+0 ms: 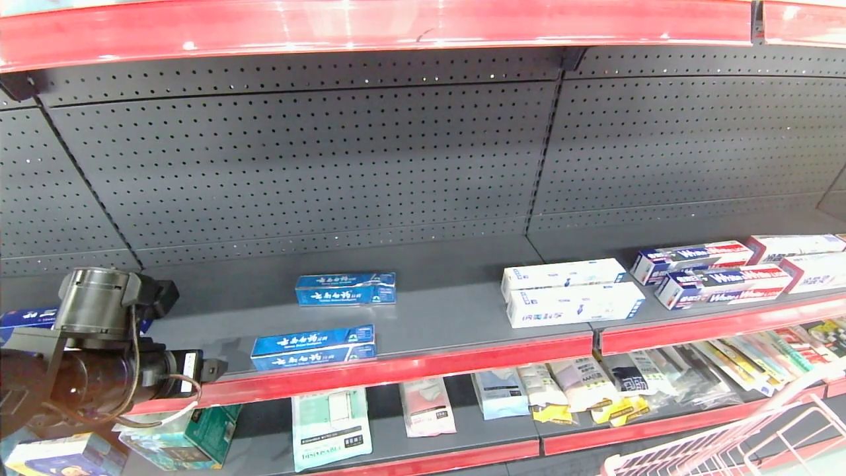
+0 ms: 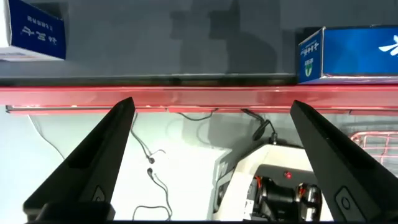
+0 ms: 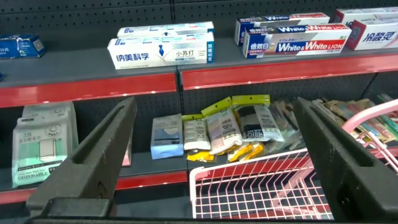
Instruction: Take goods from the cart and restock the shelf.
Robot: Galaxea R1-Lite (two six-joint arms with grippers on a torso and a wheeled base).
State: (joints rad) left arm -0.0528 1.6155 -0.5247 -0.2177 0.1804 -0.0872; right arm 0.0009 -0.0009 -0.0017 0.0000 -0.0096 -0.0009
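Hanging just in front of and above the shelf's red front edge (image 1: 396,370), the left claw (image 2: 211,102) had its two dark fingers spread wide with nothing between them. The right claw (image 3: 214,99) was spread as well and gripped nothing, and it sat farther out from that edge, above the pink wire cart (image 3: 261,186). The cart stood low before the right end of the edge.

Under the red edge, flat packets (image 1: 426,406) and a pale green pouch (image 1: 330,423) lay on a lower board, with a green box (image 1: 198,436) toward the left.

Just behind the red edge lay the front blue box (image 1: 314,347), lengthwise along it. A second blue box (image 1: 346,289) lay deeper in, apart from the first. To the right, two long white boxes (image 1: 572,303) lay side by side, the nearer one close to the edge. Past a seam in the edge, red-and-white boxes (image 1: 724,285) filled the right section.

A stretch of grey board (image 1: 449,311) showed between the blue and white boxes and ran back from the edge to the pegboard wall (image 1: 297,165). An upper red shelf (image 1: 370,26) overhung it all.
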